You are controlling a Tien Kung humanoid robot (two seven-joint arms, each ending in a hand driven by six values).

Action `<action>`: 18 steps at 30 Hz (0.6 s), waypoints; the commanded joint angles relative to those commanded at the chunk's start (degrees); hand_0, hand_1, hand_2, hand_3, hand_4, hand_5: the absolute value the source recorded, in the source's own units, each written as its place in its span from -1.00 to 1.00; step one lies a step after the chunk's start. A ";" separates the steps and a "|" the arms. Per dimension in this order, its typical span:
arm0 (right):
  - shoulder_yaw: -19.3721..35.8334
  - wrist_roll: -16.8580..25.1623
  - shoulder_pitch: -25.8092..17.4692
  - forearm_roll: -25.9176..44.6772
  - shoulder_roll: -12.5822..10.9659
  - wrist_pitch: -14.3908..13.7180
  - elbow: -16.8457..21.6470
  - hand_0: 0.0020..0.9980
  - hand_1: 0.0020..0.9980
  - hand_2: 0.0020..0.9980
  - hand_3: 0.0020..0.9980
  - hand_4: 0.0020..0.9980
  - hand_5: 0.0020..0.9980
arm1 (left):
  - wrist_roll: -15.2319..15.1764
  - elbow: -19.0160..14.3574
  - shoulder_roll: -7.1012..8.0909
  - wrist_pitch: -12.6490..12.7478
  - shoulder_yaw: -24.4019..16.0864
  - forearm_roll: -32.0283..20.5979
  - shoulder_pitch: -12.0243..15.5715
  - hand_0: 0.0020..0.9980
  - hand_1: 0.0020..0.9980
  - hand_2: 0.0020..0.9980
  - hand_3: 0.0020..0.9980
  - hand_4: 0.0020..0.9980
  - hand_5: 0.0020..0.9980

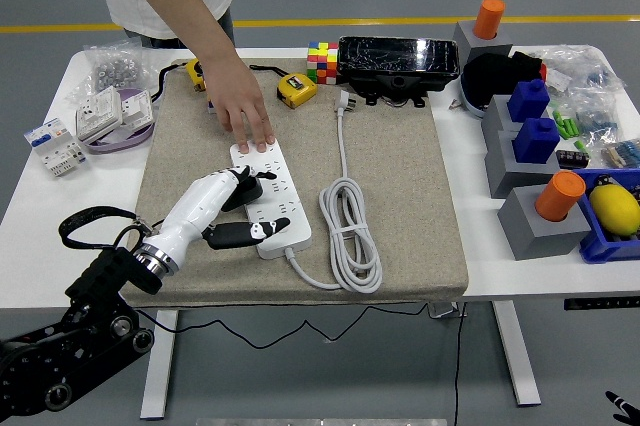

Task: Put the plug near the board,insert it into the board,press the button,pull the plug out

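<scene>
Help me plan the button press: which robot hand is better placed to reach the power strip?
Left. The left hand is already over the white power strip, fingers near its round button. A person's hand steadies the strip's far end. Only the right hand's fingertips are in view, far from the strip.
</scene>
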 joint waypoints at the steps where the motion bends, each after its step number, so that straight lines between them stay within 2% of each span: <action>1: -0.04 -0.01 -0.03 0.00 0.00 0.01 0.00 0.12 0.28 0.24 0.20 0.93 -0.01 | 0.09 -0.01 -0.05 -0.08 0.11 -0.01 -0.11 0.51 0.58 0.56 0.52 0.76 0.10; 12: 0.06 0.00 -0.01 0.02 -0.05 0.02 0.04 0.12 0.28 0.25 0.20 0.93 -0.01 | 0.09 -0.63 -0.20 -0.22 0.47 -0.70 -0.53 0.48 0.55 0.53 0.50 0.75 0.10; 18: -0.02 -0.02 -0.10 -0.04 -0.04 0.03 0.02 0.12 0.27 0.24 0.20 0.93 -0.01 | -0.34 -3.01 0.43 -0.06 -0.57 -1.44 0.32 0.47 0.55 0.54 0.48 0.75 0.10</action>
